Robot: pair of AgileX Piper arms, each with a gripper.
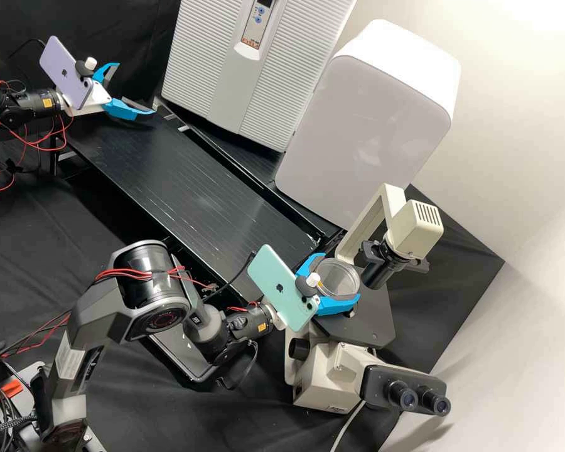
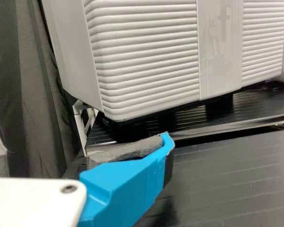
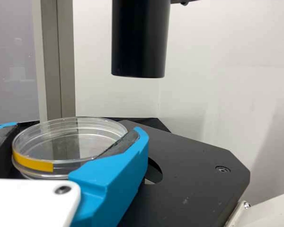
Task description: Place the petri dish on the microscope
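Right claw (image 1: 341,276) grips the dish (image 3: 66,142). Delivery appears near complete; lowering and release onto the stage (image 3: 194,165) beneath it outstanding

Cropped and covered
The ribbed box (image 2: 146,61) is cropped in the left wrist view, the black tube (image 3: 139,40) in the right; a blue finger (image 3: 111,177) partly covers the plate's (image 3: 194,172) hole (image 3: 154,172).

A ribbed grey appliance (image 1: 270,75) and a white cabinet (image 1: 358,132) stand between black drapes (image 1: 129,28) and a pale wall (image 1: 515,94).
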